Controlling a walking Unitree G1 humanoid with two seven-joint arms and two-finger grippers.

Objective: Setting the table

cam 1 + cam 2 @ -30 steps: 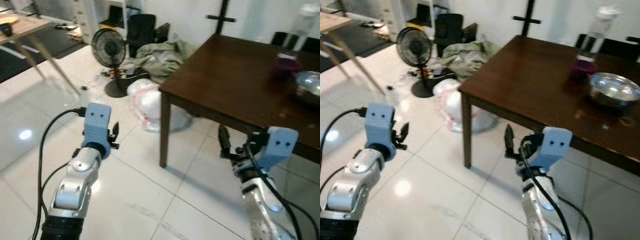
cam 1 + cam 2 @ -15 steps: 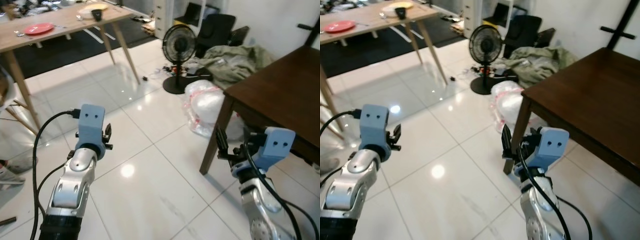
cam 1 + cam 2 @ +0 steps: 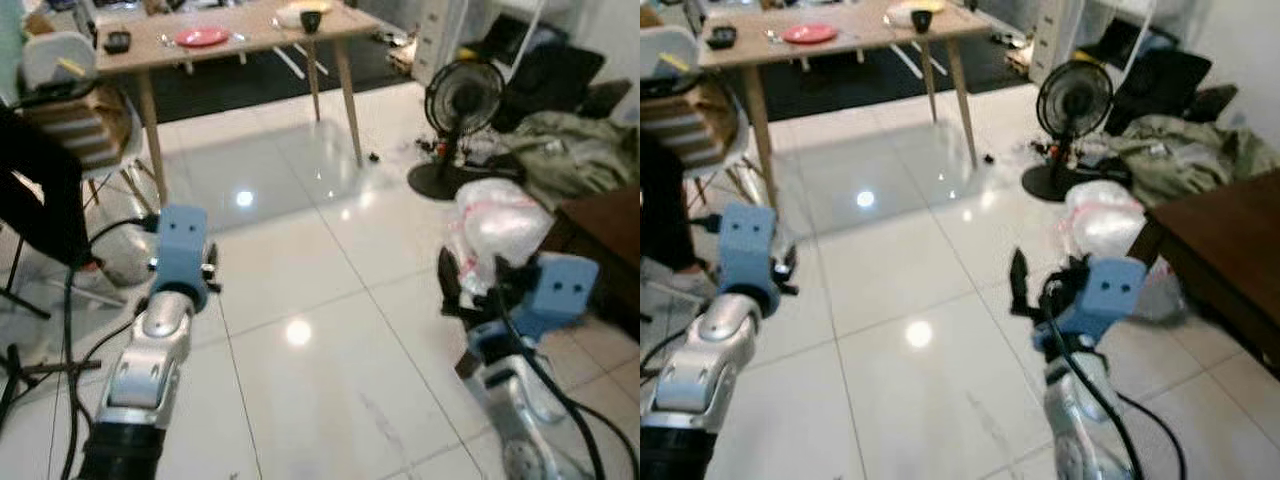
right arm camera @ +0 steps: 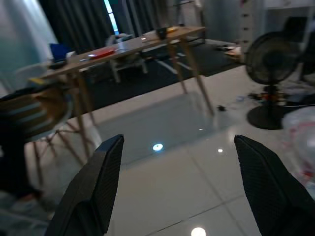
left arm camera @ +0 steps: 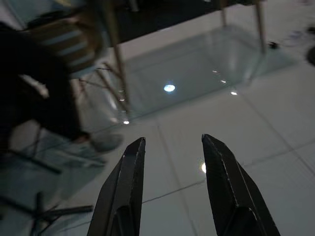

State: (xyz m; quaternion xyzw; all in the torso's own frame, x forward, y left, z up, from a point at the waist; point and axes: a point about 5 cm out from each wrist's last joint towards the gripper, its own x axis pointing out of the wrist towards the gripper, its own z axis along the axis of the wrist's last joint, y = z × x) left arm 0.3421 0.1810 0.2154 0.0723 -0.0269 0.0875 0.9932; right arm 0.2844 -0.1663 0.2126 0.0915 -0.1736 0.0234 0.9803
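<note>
Across the room stands a light wooden table (image 3: 250, 42) with a red plate (image 3: 201, 38), a black cup (image 3: 311, 20) and a pale plate (image 3: 296, 13) on it. My left gripper (image 5: 172, 141) is held out in front of me over the white tiled floor, open, with nothing between its fingers. At the same height, my right gripper (image 4: 178, 141) is wide open and empty. Both point toward that table and are far from it. A corner of the dark wooden table (image 3: 603, 215) sits at my right.
A chair with a striped cushion (image 3: 75, 110) and a person's dark-clothed leg (image 3: 40, 180) are at the left. A standing fan (image 3: 462, 100), a white plastic bag (image 3: 500, 225) and a heap of clothes (image 3: 580, 150) lie to the right. Open tiled floor (image 3: 300, 290) stretches ahead.
The camera has swung left: the dark table has slid out to the right edge and the light wooden table, chair and person have come into view. Both grippers keep their pose.
</note>
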